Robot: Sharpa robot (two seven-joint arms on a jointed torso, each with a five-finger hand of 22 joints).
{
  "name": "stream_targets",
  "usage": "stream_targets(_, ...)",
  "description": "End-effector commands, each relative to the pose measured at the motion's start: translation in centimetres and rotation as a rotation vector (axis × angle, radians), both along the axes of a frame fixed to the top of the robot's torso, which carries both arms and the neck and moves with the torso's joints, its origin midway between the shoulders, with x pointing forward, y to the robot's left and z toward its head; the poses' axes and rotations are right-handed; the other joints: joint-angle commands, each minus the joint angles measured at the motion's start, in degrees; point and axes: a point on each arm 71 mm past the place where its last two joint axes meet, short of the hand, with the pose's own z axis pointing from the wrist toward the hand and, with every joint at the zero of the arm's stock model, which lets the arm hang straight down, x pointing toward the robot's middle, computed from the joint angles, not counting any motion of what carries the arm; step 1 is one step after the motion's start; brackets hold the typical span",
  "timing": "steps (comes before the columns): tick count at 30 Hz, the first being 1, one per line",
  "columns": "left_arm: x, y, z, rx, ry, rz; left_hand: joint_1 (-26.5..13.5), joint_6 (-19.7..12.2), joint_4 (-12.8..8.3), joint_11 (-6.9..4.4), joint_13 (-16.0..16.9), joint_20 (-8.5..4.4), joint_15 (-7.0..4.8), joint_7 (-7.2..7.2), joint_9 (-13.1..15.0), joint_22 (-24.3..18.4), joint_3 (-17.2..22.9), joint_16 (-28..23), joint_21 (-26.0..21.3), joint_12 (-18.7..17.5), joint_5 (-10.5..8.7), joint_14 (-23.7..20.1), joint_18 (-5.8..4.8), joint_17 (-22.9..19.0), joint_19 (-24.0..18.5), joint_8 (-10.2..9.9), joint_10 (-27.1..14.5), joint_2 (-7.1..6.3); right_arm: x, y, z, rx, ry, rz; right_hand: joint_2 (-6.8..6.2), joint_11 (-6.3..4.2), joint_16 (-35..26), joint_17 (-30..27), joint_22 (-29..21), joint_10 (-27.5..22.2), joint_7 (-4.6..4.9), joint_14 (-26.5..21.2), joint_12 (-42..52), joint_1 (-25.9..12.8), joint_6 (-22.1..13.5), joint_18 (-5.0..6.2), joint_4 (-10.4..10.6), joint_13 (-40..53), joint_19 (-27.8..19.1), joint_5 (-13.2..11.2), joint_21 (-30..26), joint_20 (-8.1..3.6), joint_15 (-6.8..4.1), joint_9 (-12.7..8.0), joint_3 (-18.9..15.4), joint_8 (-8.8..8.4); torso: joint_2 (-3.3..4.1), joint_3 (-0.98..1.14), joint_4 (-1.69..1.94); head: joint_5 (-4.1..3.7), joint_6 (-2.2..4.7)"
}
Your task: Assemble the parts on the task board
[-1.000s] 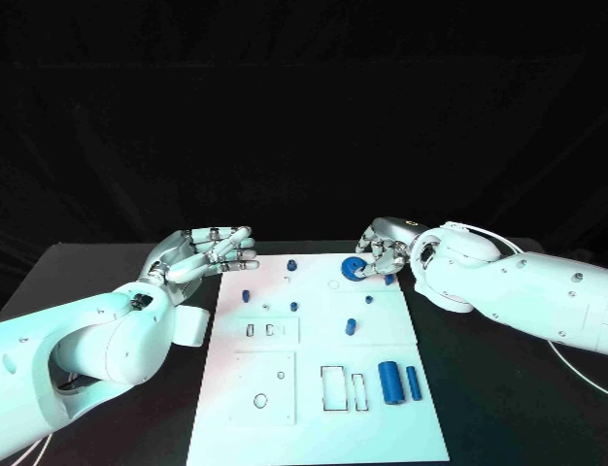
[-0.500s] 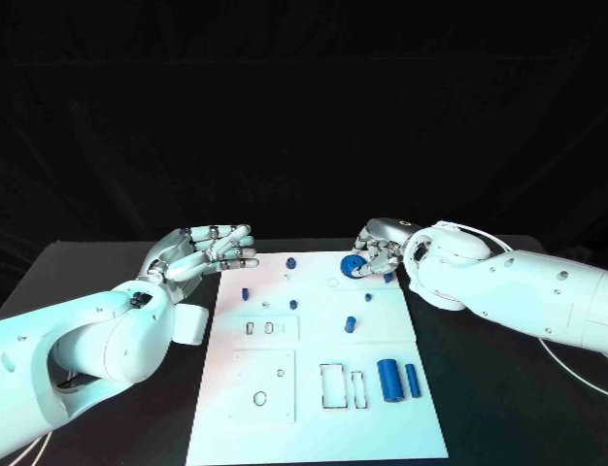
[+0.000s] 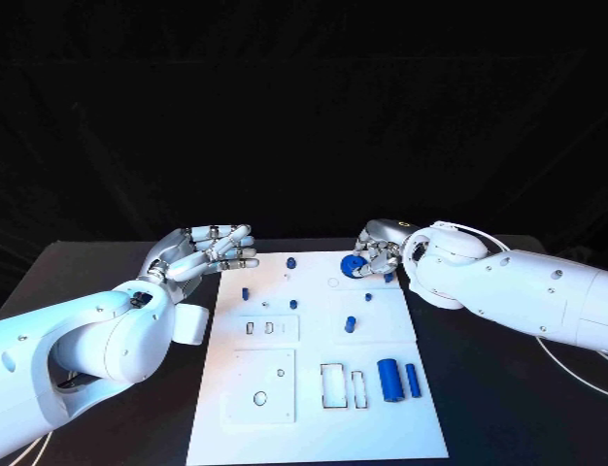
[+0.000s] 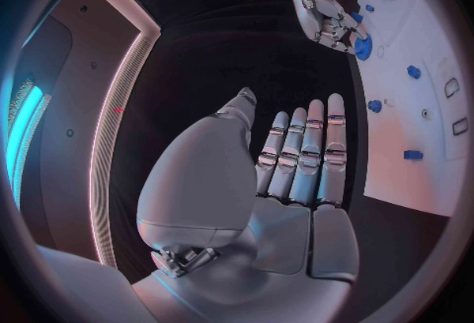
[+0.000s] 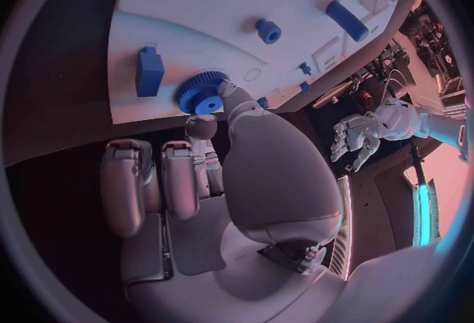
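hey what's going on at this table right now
A two-armed robot is assembling small blue parts on a white task board. Its right hand pinches a round blue gear at the board's far edge, apparently still resting on the surface. The left hand hovers open beside the board's far left corner, holding nothing. Two blue cylinders lie near the board's right edge, and several small blue pegs stand upright on it.

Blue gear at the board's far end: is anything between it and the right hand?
Nothing visible. The right hand already has its fingertips on the blue gear, at the far edge of the task board. The left hand hangs apart, off the board's other side.
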Motion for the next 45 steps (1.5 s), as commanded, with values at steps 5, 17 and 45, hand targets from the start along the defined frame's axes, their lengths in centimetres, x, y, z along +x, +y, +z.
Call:
stream_targets(5, -0.1, -0.3, 0.1, -0.01, -0.004, -0.021, 0.5, 0.0, 0.1, 0.48, -0.1, 0.21, 0.2, 0.5, -0.1, -0.1, -0.3, -0.2, 0.1, -0.3, -0.32, -0.4, 0.65, 0.1, -0.1, -0.3, 0.0, -0.16, 0.0, 0.2, -0.5, -0.025, 0.029, 0.015, 0.33, 0.05, 0.6, 3.1, 8.1, 0.5, -0.12, 3.8, 0.7, 1.0, 0.6, -1.14, 0.0, 0.6, 0.8, 0.1, 0.5, 0.32, 0.1, 0.1, 0.4, 0.53, 0.03, 0.03, -0.02, -0.04, -0.05)
stream_targets(17, -0.1, -0.2, 0.1, -0.009, -0.001, -0.021, 0.4, 0.0, 0.2, 0.5, -0.1, 0.23, 0.23, 0.53, -0.1, -0.1, -0.3, -0.4, 0.0, -0.4, -0.33, -0.5, 0.64, 0.1, -0.2, -0.3, 0.0, -0.16, -0.2, 0.6, -0.2, -0.021, -0.048, 0.006, 2.25, -1.33, 1.1, 4.2, 9.8, 3.7, -1.74, 4.1, 6.0, 3.2, 5.9, -1.54, -0.8, 6.2, 2.0, -3.7, 1.6, -0.53, -0.98, 1.3, 3.5, 3.36, 0.03, 0.03, 0.01, 0.01, -0.08)
stream_targets(45, 0.0, -0.3, 0.1, -0.009, -0.001, -0.021, 0.5, 0.0, 0.2, 0.52, -0.1, 0.25, 0.26, 0.55, -0.1, -0.2, -0.3, -0.5, 0.0, -0.4, -0.33, -0.6, 0.64, 0.1, -0.3, -0.4, 0.0, -0.13, -3.4, 9.4, 1.6, 0.079, -0.263, 0.202, 1.03, -1.75, 1.5, 5.2, 11.6, 6.3, -2.15, 4.3, 10.3, 2.2, 6.8, -2.04, -1.2, 11.1, 3.3, -1.6, 2.9, -1.22, -1.47, 2.0, 8.0, 3.34, 0.1, 0.03, 0.09, 0.21, 0.17)
